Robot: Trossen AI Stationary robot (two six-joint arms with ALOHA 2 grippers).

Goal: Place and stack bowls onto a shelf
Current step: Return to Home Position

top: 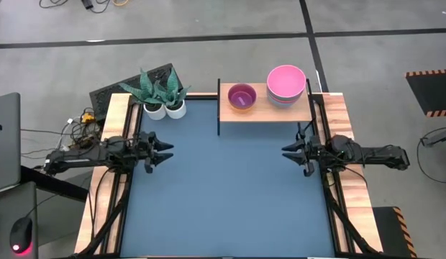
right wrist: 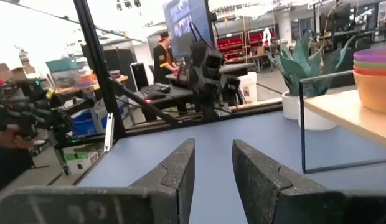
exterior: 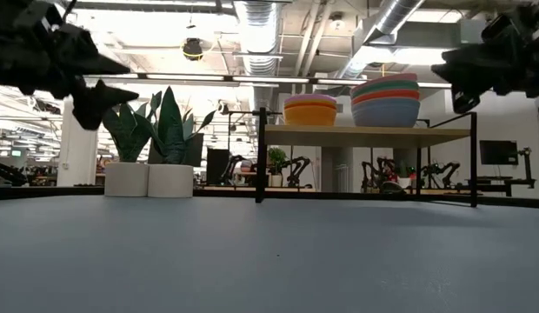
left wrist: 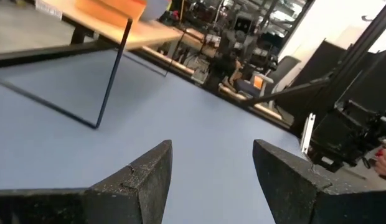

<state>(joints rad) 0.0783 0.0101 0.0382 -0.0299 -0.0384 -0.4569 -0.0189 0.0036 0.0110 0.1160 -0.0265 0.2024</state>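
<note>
The light-wood shelf (top: 265,111) on thin black legs stands at the table's far edge. On it sit two stacks of bowls: smaller ones with a purple bowl on top (top: 242,96) and larger ones with a pink bowl on top (top: 286,83). The low view shows the small stack (exterior: 310,109) and the large stack (exterior: 386,100) resting on the board. My left gripper (top: 168,150) is open and empty over the table's left side. My right gripper (top: 286,152) is open and empty over the right side, nearer than the shelf.
Two white pots with green plants (top: 164,108) stand at the far left beside the shelf. Wooden side rails (top: 115,129) run along both table sides. A person (right wrist: 162,59) stands in the room beyond the table. The blue tabletop (top: 223,194) lies between the arms.
</note>
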